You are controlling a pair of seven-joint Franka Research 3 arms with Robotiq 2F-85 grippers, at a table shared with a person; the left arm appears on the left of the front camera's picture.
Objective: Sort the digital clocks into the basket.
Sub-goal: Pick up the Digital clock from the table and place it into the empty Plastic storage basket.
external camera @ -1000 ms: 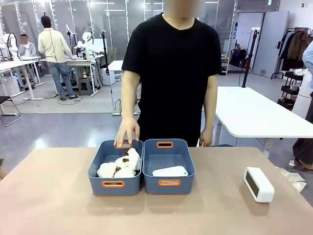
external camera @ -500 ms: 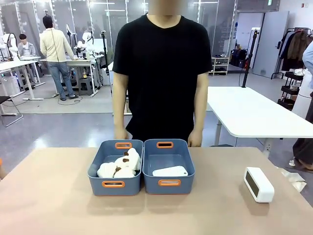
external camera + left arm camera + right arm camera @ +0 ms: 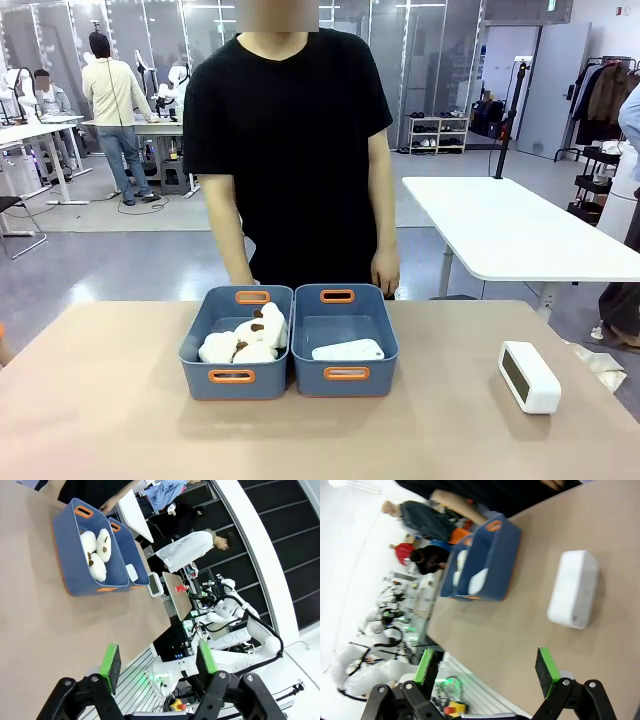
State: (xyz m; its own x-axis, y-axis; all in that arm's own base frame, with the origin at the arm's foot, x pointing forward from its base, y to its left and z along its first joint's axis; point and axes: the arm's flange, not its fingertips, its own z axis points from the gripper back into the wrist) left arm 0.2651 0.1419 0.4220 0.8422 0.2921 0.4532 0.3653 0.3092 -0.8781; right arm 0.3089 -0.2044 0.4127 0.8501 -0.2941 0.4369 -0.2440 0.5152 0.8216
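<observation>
Now, 1 clock (image 3: 573,596) left: lies ahead of your right gripper (image 3: 485,667) (nearer arm); it & left gripper (image 3: 157,661) gape empty.

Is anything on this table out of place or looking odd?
One digital clock stands alone on the table, off to the right; the other clock lies inside the right basket. Nothing looks spilled or damaged.

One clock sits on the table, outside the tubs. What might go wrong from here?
The left basket and right basket look identical, so the loose clock may end up with the plush toys instead of beside the other clock. The loose clock also has rounded edges; the open right gripper might slip off or push it.
</observation>
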